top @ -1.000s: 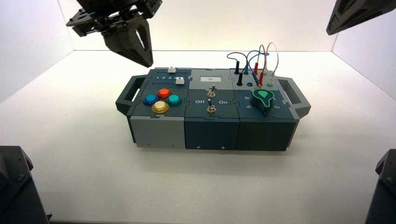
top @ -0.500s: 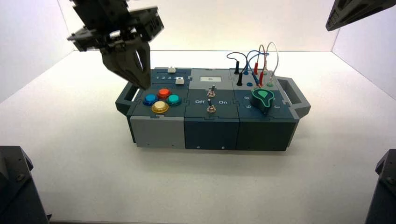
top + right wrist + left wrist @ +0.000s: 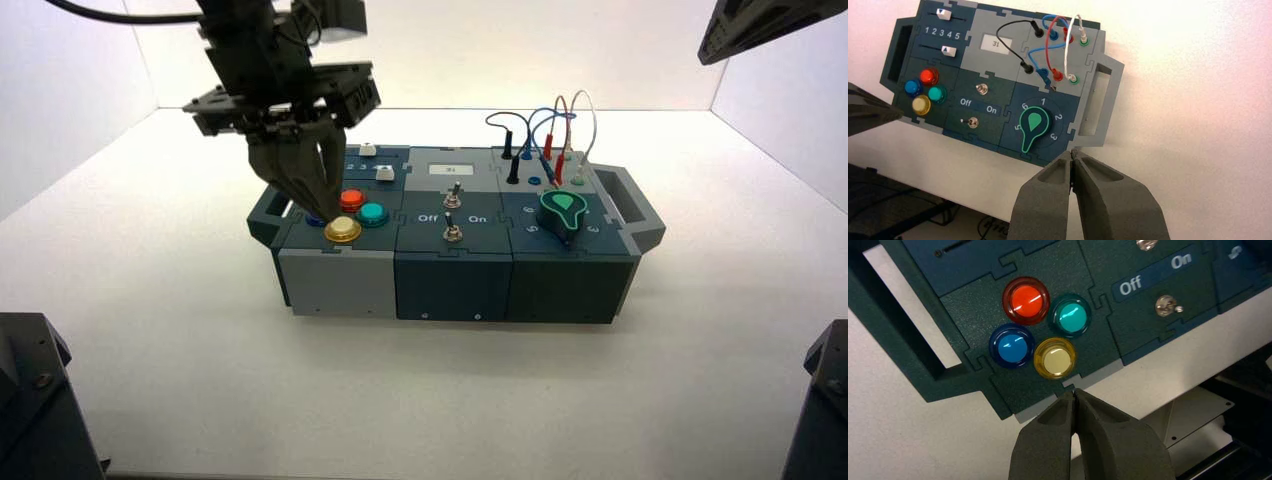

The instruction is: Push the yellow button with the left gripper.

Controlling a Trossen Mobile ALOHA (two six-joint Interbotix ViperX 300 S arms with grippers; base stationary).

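Observation:
The yellow button (image 3: pixel 343 230) is the front one of four round buttons on the box's left block. It also shows in the left wrist view (image 3: pixel 1055 358) and the right wrist view (image 3: pixel 921 105). My left gripper (image 3: pixel 326 214) is shut to a point and hangs just above the button cluster, its tip just behind and left of the yellow button. In the left wrist view the shut tip (image 3: pixel 1075 392) lies a little short of the yellow button, not on it. The orange-red button (image 3: pixel 351 199) and teal button (image 3: pixel 373 212) show; the blue button (image 3: pixel 1012 346) is mostly hidden in the high view.
The box (image 3: pixel 335 283) has handles at both ends. It bears two white sliders (image 3: pixel 385 173), two toggle switches (image 3: pixel 452 232) by "Off" and "On", a green knob (image 3: pixel 563 208) and plugged wires (image 3: pixel 545 125). My right gripper (image 3: pixel 760 25) is parked shut at the upper right (image 3: pixel 1073 155).
My left gripper has come down and to the right, from above the box's back left corner to just over the button cluster. The right arm has not moved.

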